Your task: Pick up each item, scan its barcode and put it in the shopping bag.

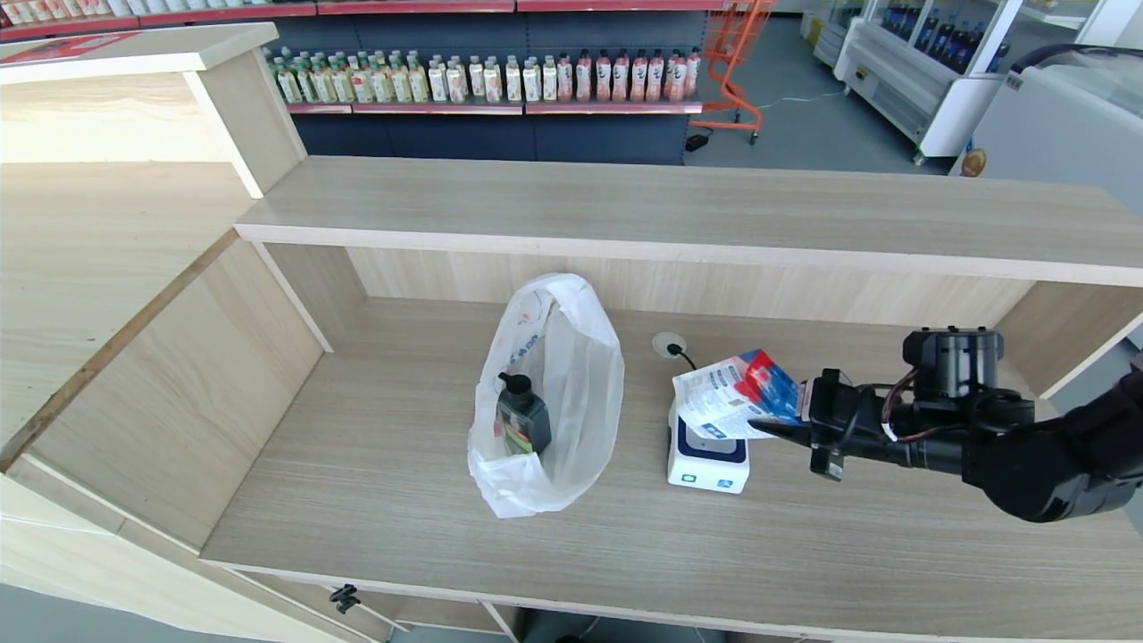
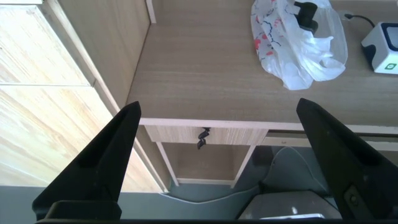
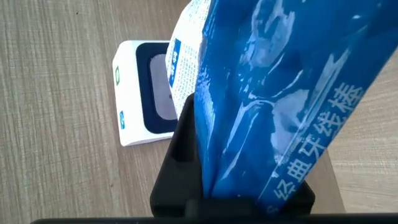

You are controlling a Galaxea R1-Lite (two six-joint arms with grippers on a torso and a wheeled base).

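My right gripper is shut on a blue, red and white packet, holding it tilted just above the white barcode scanner. From the right wrist the blue packet rises between the black fingers, and the scanner lies on the counter beneath. A white plastic shopping bag stands open left of the scanner with a dark pump bottle inside. My left gripper is open, hanging off the counter's front edge, well back from the shopping bag.
The wooden counter has a raised back ledge and side walls. A cable runs from a grommet to the scanner. A drawer key hangs below the front edge. Store shelves of bottles stand behind.
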